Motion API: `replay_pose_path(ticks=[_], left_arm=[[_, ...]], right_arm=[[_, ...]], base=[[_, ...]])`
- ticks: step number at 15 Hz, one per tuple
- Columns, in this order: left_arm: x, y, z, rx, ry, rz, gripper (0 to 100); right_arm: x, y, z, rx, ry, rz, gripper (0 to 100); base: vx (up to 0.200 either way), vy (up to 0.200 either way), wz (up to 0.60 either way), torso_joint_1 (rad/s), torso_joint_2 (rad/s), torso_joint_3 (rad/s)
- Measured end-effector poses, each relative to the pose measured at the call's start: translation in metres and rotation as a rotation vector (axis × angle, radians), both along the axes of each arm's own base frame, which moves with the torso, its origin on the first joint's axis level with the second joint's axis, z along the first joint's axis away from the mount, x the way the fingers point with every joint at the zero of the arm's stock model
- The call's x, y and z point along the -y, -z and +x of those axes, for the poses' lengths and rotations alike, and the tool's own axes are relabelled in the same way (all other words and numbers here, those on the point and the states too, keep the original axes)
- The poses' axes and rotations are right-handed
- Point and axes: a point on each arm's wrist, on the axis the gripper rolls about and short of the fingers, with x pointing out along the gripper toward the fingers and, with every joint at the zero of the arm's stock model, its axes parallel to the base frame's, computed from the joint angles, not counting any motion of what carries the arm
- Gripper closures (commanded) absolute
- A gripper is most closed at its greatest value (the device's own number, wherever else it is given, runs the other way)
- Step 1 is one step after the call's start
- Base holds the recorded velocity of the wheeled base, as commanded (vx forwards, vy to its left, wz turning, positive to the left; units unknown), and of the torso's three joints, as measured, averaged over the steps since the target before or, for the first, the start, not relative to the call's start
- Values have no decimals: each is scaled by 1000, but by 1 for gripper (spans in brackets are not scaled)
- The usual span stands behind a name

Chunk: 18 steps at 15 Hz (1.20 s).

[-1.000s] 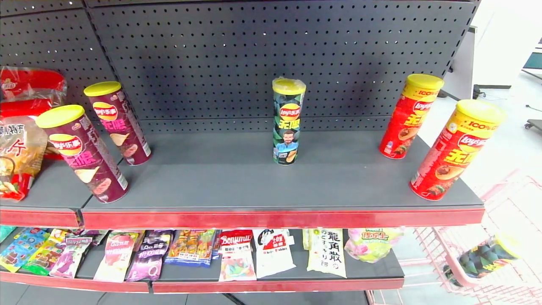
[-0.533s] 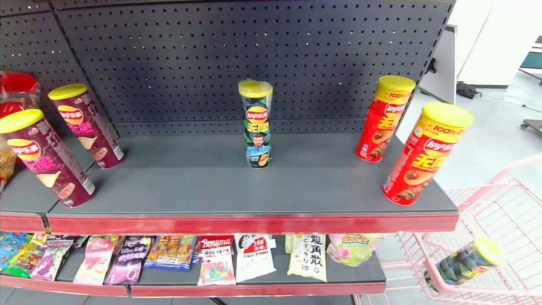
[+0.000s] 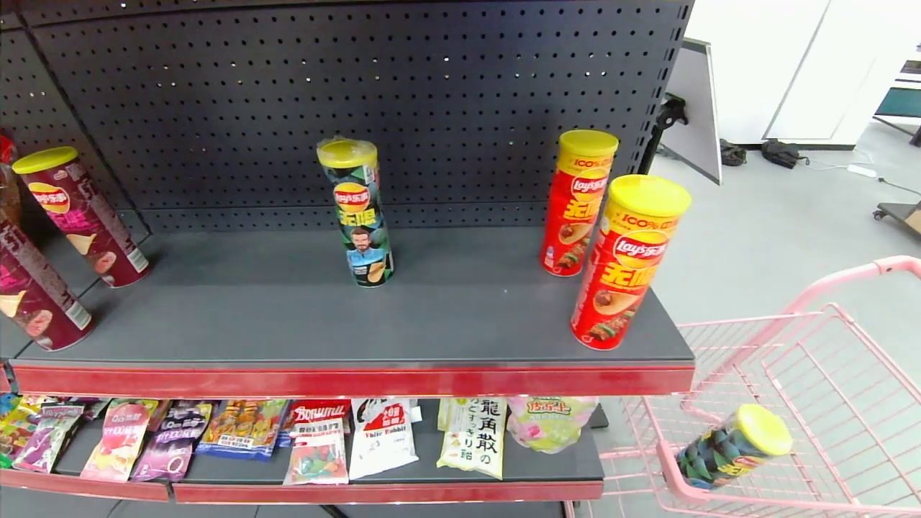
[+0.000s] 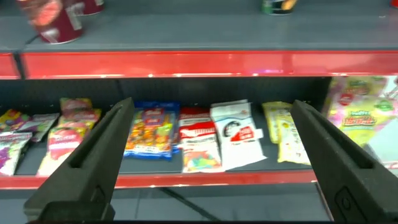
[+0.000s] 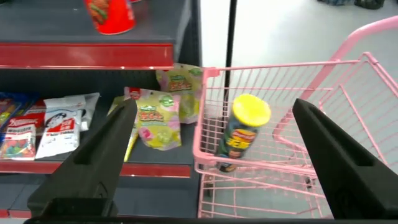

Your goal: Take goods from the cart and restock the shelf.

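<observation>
A dark green chip can with a yellow lid (image 3: 730, 446) (image 5: 242, 131) leans inside the pink wire cart (image 3: 827, 374) (image 5: 323, 118) at the right of the shelf. On the upper shelf board (image 3: 446, 316) stand a matching green can (image 3: 356, 212), two red cans (image 3: 629, 262) (image 3: 579, 201) and two maroon cans (image 3: 79, 216) (image 3: 32, 295). My left gripper (image 4: 214, 162) is open in front of the lower shelf's snack bags. My right gripper (image 5: 214, 155) is open, facing the cart and its can from a distance.
The lower shelf (image 3: 403, 482) (image 4: 186, 180) holds several flat snack bags, among them a green-pink one (image 3: 550, 421) (image 5: 158, 115) at its right end. A perforated back panel (image 3: 345, 101) rises behind the cans. Open grey floor (image 3: 777, 216) lies right of the shelf, behind the cart.
The head camera has moved sideways to the right: the shelf has slid left in the picture and more of the cart shows. The cans themselves have not moved.
</observation>
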Motion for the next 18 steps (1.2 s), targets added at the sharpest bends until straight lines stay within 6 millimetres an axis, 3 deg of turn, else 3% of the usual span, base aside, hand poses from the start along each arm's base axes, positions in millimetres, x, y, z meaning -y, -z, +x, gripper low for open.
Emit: replay_pose_path(ticks=[3,12,18], left_arm=[[0,0,0,0,0,-1,0],[0,0,0,0,0,-2,0],[0,0,0,0,0,-2,0]], right_arm=[[0,0,0,1,0,1,0],[0,0,0,2,2,1,0],[0,0,0,2,0,1,0]], base=[[0,0,0,0,0,0],[0,0,-600,2,3,2],[0,0,0,0,0,0]])
